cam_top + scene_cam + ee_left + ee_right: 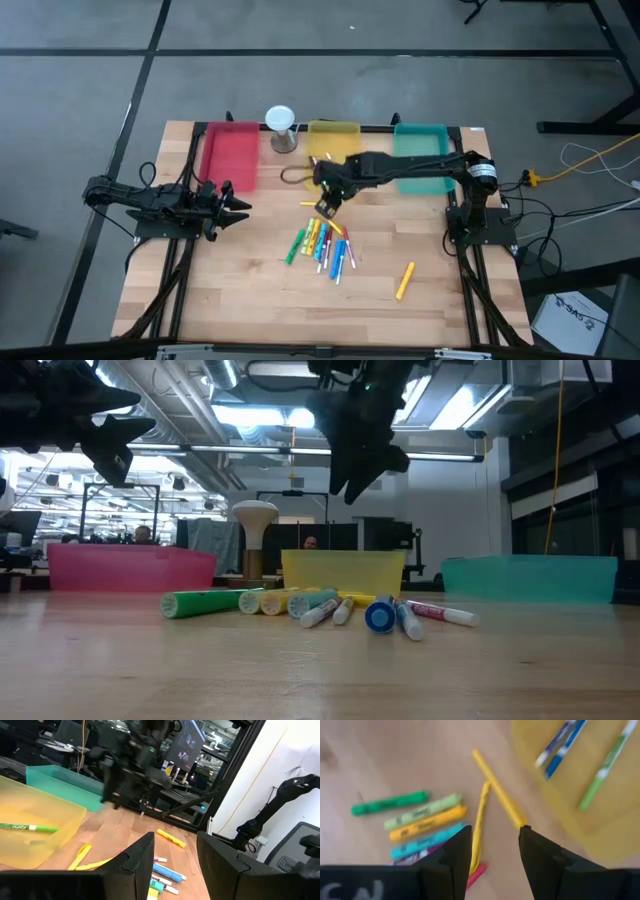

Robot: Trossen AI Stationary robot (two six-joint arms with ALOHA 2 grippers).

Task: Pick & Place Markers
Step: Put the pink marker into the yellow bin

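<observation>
From above, you see the markers point(322, 244) heaped mid-table, one yellow marker point(404, 281) lying apart. The right gripper point(327, 206) hangs over the pile's far edge, near the yellow tray point(333, 131). The left gripper point(236, 209) waits beside the red tray point(231, 155).

At table level, the white-topped hourglass-like object point(254, 540) stands behind the pile; the teal tray point(530, 578) sits well clear.

The left wrist shows its fingers point(142, 857) spread, empty; the right arm blurs behind.

The right wrist shows spread fingers point(451, 855) above the markers, holding nothing; three markers lie in the blurred tray.
</observation>
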